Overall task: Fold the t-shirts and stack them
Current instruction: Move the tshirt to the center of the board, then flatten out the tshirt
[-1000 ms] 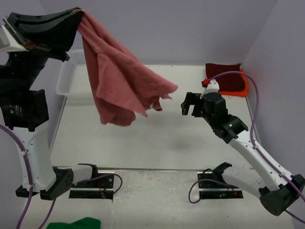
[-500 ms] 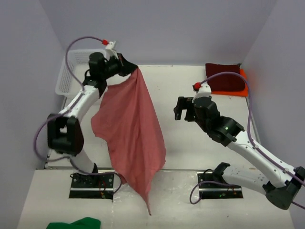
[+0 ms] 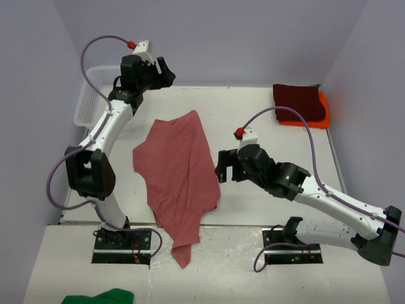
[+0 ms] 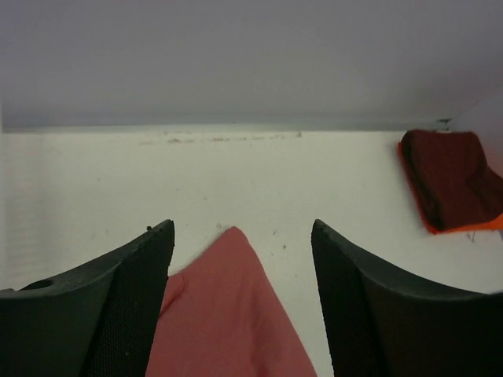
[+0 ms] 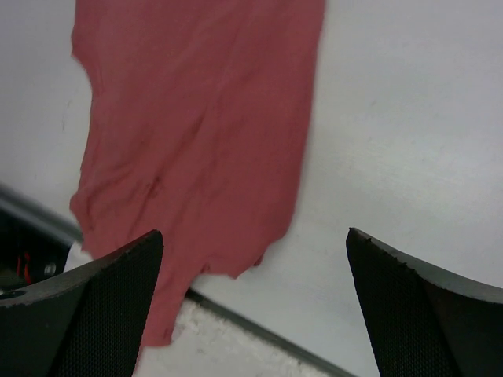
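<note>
Left gripper [image 3: 166, 71]: jaws spread wide, holding nothing, up at the far side of the table [image 3: 253, 120]. In the left wrist view the gap between the fingers [image 4: 118, 306] is bare, and the pointed far tip of the rose t-shirt [image 3: 177, 171] lies on the table below them, not touching.

Rose t-shirt is spread flat and a bit wrinkled. It runs from just beneath the left gripper back toward the arm bases, and its near end hangs over the table's near edge.

Right gripper [image 3: 221, 168]: jaws fully apart, gripping nothing, just beside the shirt's right edge, well above the table. In the right wrist view the shirt sits ahead of and between the fingers [image 5: 94, 306], with no contact seen.

Maroon t-shirt [image 3: 297, 101]: folded, lying on top of the orange t-shirt [image 3: 321, 114]. The stack is in the far right corner, well apart from the right gripper, beyond it and to its right. The orange one shows only as a rim under the maroon.

White mesh basket [image 3: 85, 104]: just beside the left gripper, on its left, against the wall. The arm hides part of it, so I can't tell its contents.

Green cloth [image 3: 101, 296]: off the table at the near left, behind the left arm's base.
</note>
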`<control>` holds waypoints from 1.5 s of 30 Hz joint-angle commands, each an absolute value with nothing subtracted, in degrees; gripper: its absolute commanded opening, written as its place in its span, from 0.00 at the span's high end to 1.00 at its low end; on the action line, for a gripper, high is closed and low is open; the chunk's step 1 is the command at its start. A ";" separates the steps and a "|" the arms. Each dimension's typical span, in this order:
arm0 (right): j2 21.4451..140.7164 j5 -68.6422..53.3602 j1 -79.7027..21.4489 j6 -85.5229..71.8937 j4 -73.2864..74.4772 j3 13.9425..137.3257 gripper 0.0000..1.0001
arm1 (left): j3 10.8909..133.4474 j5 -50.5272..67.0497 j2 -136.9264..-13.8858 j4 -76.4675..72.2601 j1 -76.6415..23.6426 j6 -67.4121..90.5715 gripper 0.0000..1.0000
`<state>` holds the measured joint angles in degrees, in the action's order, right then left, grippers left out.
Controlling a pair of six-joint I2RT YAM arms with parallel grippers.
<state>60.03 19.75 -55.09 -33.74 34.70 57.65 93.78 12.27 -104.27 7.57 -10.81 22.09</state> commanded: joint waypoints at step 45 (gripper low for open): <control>120.41 6.86 -81.48 -30.15 34.81 96.32 0.40 | 68.29 -11.07 -82.09 32.96 -11.78 33.93 0.67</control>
